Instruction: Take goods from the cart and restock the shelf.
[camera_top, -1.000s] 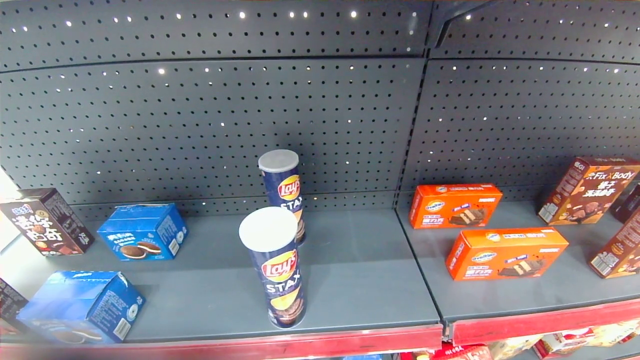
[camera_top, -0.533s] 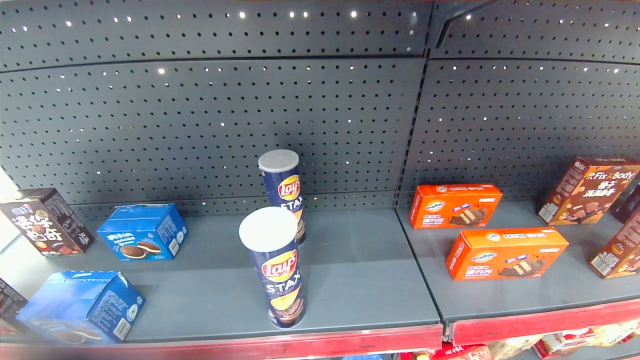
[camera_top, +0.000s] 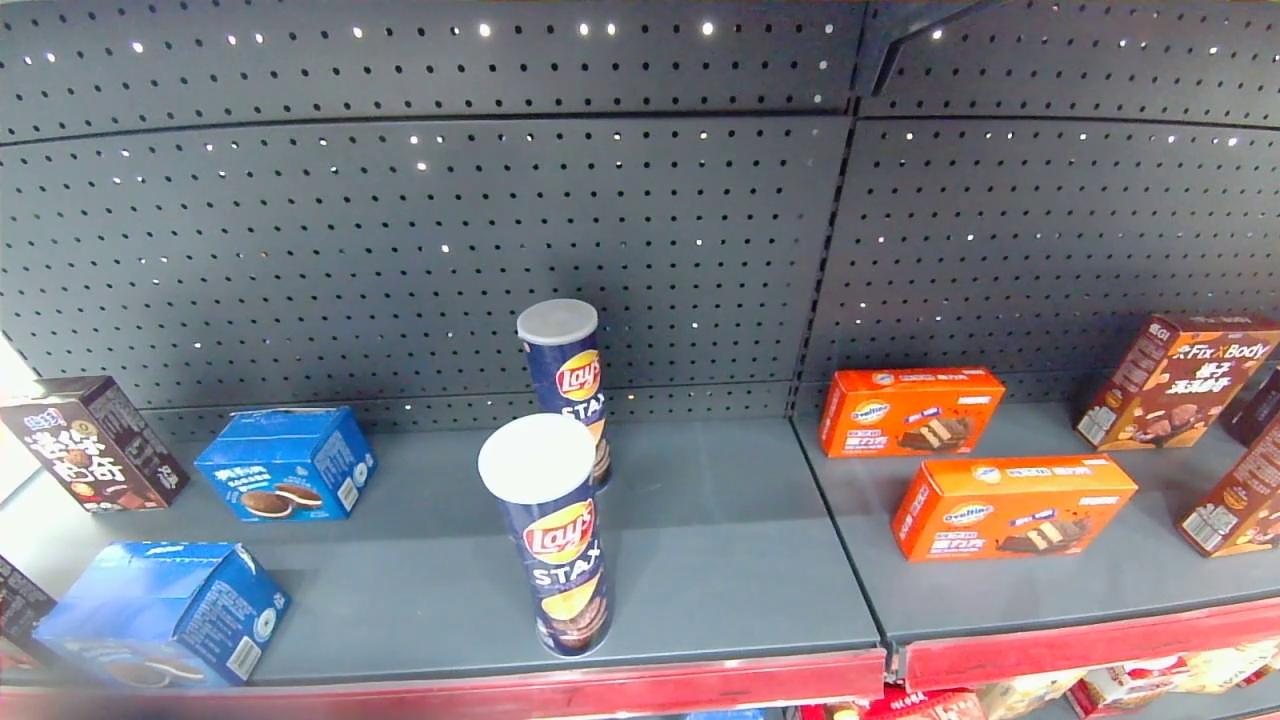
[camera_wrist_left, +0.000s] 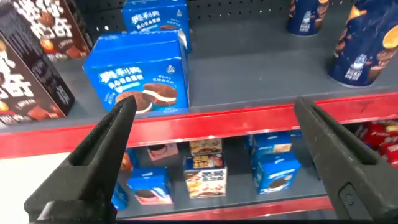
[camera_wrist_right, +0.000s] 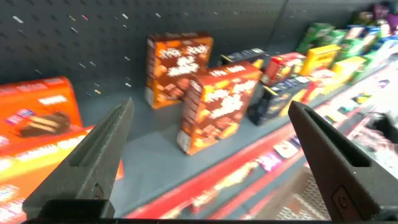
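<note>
Wide open and empty at left gripper (camera_wrist_left: 214, 106), level with red front edge of shelf (camera_top: 720, 560); blue cookie box (camera_wrist_left: 138, 71) just beyond, on shelf. Likewise at right gripper (camera_wrist_right: 211, 106): spread wide, nothing held, brown boxes (camera_wrist_right: 221, 121) near ahead. Chip cans (camera_top: 550, 530) upright mid-shelf.

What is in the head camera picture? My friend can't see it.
Two tall blue chip cans stand upright, one behind the other, in the middle of a grey shelf with a red front edge. Two blue cookie boxes sit to their left, two orange boxes to their right, and brown boxes at the far ends.
</note>
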